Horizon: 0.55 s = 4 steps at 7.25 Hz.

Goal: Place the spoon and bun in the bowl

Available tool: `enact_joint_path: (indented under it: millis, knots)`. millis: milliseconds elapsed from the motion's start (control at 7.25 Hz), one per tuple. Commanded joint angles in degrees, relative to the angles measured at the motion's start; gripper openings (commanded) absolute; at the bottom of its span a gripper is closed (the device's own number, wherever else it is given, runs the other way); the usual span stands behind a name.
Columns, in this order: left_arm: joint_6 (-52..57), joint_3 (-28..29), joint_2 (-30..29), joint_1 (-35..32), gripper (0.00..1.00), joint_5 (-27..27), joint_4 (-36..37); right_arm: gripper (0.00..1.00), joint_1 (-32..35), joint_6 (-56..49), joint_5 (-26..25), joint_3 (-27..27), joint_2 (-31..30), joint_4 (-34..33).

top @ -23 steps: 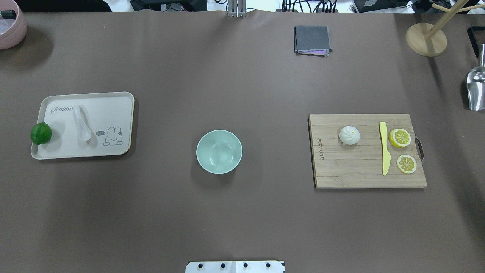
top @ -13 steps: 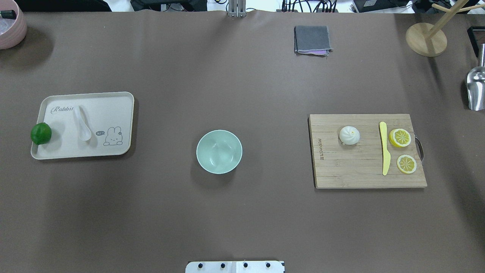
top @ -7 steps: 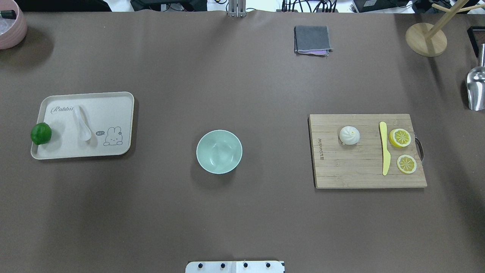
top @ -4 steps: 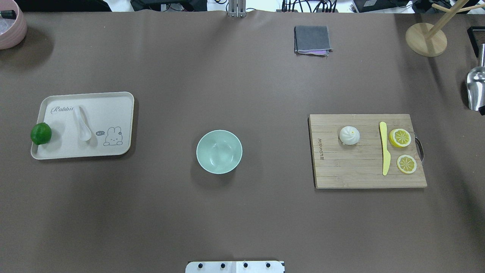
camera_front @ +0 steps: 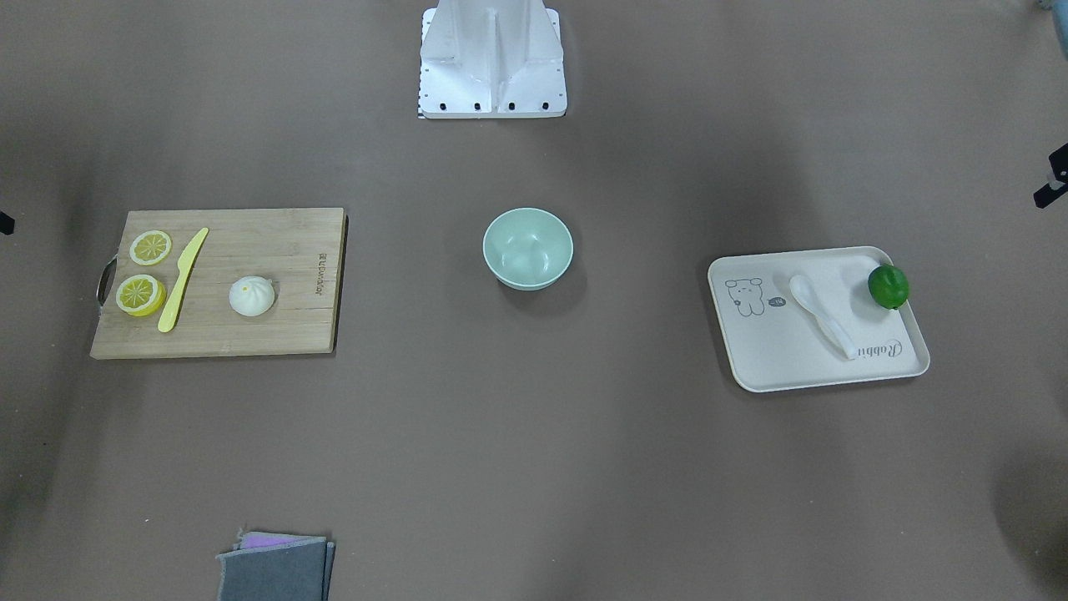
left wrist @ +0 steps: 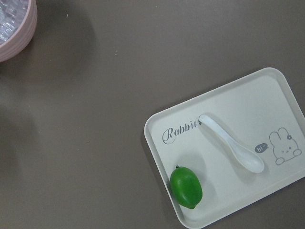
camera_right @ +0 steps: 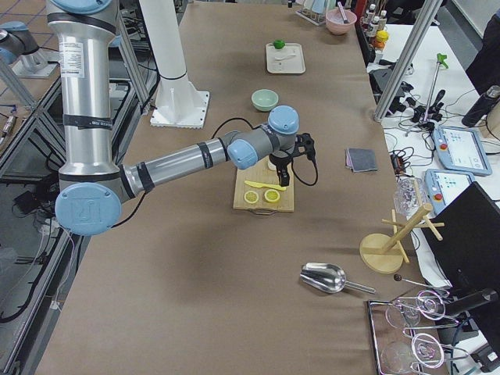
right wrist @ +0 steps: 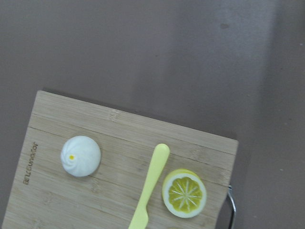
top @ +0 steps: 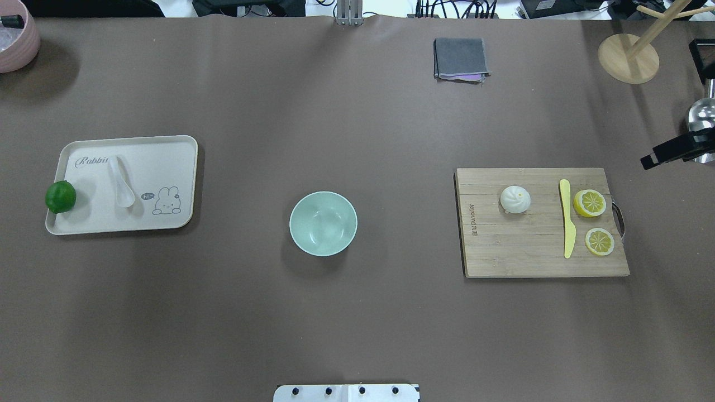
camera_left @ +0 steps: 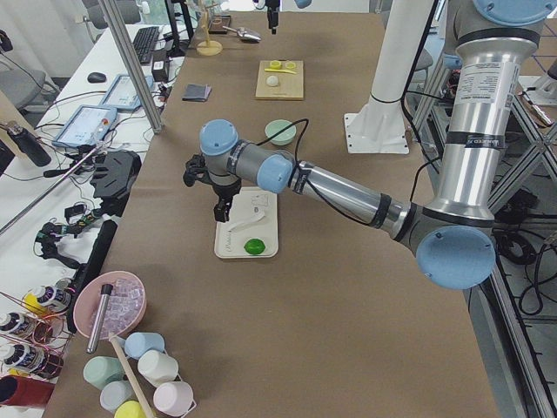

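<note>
While the spoon lies on the tray, handle pointing away from the robot, the left gripper hangs nearest it; the bun sits on the board, nearer the right gripper; the bowl stands between; I cannot tell either gripper's opening

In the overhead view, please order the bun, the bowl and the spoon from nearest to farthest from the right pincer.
1. Bun, on the cutting board, on the same side as the right pincer.
2. Bowl, in the middle of the table.
3. Spoon, on the tray at the far left.
</note>
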Motion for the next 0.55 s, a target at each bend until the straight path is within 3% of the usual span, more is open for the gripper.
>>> enact_joint_path:
  millis: [0,138,414]
  knots:
    - [-8.25,2.32,-4.56,7.64,0.98,4.82,-1.52,0.98,-7.44,10.23,-6.52,0.25,4.34,0.11]
    - [-17.16,5.03,-8.14,9.5,0.97,5.19,-3.27,0.96,-11.75,14.48,-10.57,-0.01,6.1,0.11]
    - [-21.79,8.38,-10.44,15.39,0.97,9.3,-6.79,0.92,-16.78,16.28,-14.64,-1.59,7.26,0.11]
